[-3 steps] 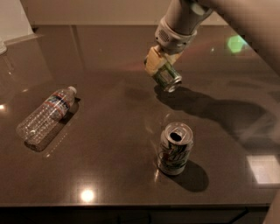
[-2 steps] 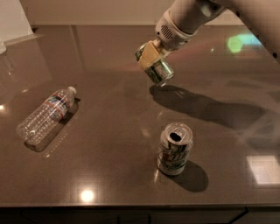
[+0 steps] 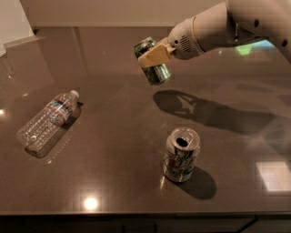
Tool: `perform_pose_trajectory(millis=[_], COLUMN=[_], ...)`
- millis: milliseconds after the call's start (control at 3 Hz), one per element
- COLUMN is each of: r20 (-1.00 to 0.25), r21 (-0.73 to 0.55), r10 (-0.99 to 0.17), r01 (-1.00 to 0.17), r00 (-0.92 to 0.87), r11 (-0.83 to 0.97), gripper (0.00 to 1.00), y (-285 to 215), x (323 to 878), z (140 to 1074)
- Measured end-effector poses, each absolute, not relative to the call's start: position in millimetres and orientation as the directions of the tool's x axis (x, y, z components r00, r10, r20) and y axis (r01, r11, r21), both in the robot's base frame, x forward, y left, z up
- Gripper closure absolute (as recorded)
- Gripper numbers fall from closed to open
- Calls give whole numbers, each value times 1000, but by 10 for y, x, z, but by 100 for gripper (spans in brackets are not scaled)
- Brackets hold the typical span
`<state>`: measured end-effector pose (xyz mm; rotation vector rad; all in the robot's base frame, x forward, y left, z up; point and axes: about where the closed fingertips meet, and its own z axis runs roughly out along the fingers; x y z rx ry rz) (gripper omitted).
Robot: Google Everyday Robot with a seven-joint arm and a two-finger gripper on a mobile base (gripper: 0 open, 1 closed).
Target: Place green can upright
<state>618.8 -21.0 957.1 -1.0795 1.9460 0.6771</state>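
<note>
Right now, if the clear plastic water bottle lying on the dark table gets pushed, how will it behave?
Lying on its side, the clear plastic water bottle would probably roll. It looks empty, likely light and easily dented. The gripper, shut on the dark green aluminium can above the table, is away from it.

My arm reaches in from the right; the end effector [image 3: 153, 58] hangs above the table [image 3: 113, 154], clamped on the green can [image 3: 159, 74].

A: Dark, glossy table [image 3: 113, 136] filling the view, pale wall [image 3: 91, 11] running behind it!
B: Round glare [image 3: 91, 203] up front, bright square reflection [image 3: 275, 176] at right. The gripper [image 3: 153, 58] hangs above the table's far middle.
</note>
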Motion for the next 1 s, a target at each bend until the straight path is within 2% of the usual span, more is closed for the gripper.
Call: perform_pose_trajectory(millis=[333, 1000], r20=[-910, -963], r21=[28, -111], r10=[-359, -269], r01=[-894, -910], r00=[-209, 0], r11=[447, 398], gripper=[100, 100], y=[-308, -663], x=[6107, 5939], z=[9591, 9437])
